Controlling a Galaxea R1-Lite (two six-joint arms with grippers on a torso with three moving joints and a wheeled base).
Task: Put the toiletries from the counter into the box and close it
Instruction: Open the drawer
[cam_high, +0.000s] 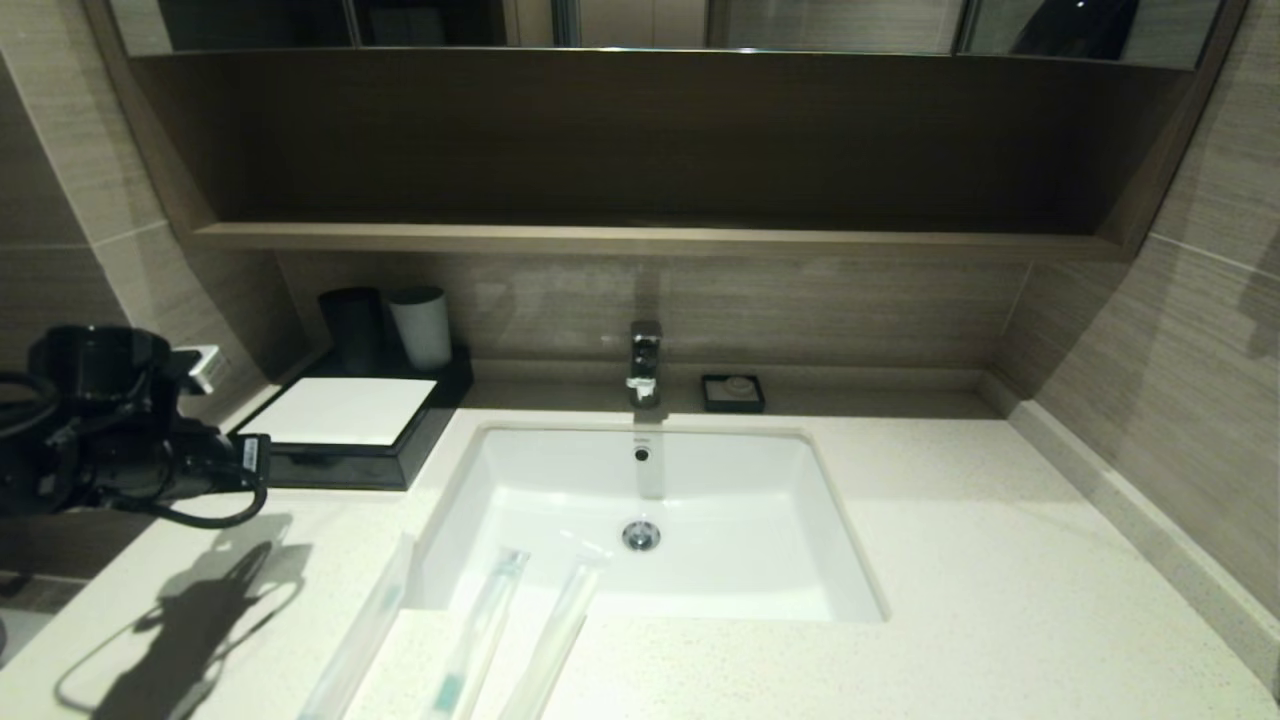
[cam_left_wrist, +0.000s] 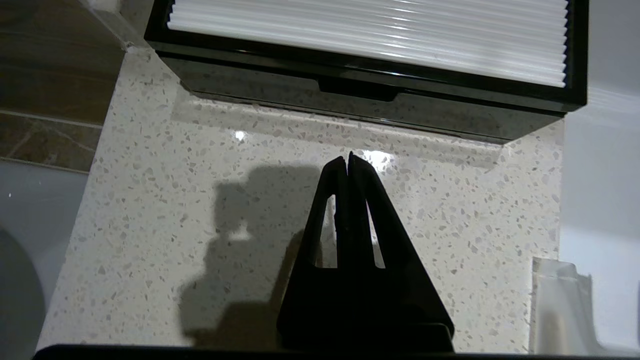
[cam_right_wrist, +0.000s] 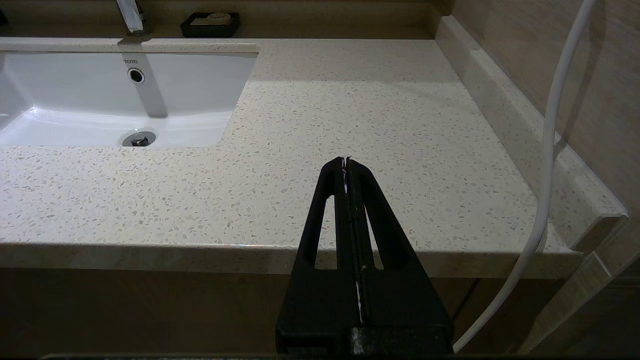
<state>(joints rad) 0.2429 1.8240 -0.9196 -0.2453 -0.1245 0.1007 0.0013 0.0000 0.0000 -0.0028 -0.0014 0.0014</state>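
Hovering over the speckled worktop (cam_left_wrist: 165, 210) just in front of the box (cam_left_wrist: 380, 107), with the left end effector (cam_left_wrist: 348, 159) clenched and carrying nothing, tips aimed at the drawer's notch pull (cam_left_wrist: 358, 89), probably lining up to draw it open before any packing. Sitting at the back left beside the sink (cam_high: 560, 470), the box (cam_high: 345, 445) presenting its shut drawer to the front. Lying side by side at the near edge, the three toiletries (cam_high: 480, 630) running roughly front to back, leaning a little rightward, two reaching over the sink rim. Idling low off the worktop's front edge, the right end effector (cam_right_wrist: 346, 161), likewise pinched shut and empty.
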